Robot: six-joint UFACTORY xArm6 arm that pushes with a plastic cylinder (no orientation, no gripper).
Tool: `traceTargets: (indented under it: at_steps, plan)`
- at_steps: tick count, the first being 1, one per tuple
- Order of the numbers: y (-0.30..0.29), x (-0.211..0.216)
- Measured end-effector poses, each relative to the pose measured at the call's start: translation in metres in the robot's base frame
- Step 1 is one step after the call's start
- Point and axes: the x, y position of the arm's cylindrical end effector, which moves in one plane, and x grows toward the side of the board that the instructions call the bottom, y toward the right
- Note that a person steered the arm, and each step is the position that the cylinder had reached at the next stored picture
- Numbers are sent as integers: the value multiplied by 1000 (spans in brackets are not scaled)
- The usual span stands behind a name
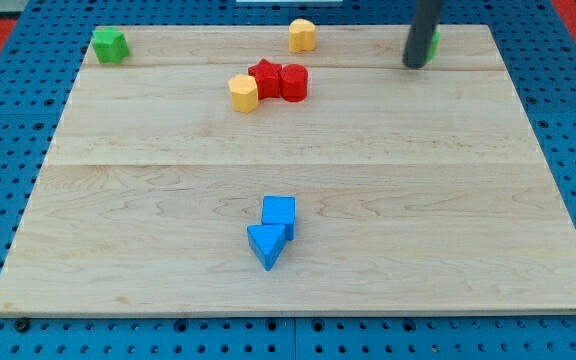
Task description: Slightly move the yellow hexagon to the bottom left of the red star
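The wooden board [298, 290] lies on a blue pegboard surface [8, 60] and carries eight blocks, so far as can be counted. The yellow hexagon [243, 92] sits in the upper middle of the board, touching the lower left side of the red star [265, 78]. The red star in turn touches a red cylinder-like block [294, 82] on its right, so the three form a tight row that slopes slightly up toward the view's right. A second yellow block [302, 35], rounded in shape, stands at the view's top edge of the board, well apart from that cluster. A green block [110, 45] of irregular outline occupies the top left corner. Another green block [435, 42] is mostly hidden behind the rod near the top right; its shape cannot be made out. Near the bottom centre, a blue cube [279, 214] touches a blue triangular block [265, 245] just below and to its left. The arm carries no pincer, only a dark rod, so no opening or closing state applies. My tip [414, 65] rests on the board at the upper right, just beside the partly hidden green block and well apart from the yellow hexagon and the red star.
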Motion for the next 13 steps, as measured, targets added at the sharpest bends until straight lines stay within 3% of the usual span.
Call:
traceTargets:
  at_steps: [2,5,8,10,13]
  plan:
    - [50,-40]
    - [-20,15]
    - [-41,8]
    - [-146,8]
    - [-146,8]
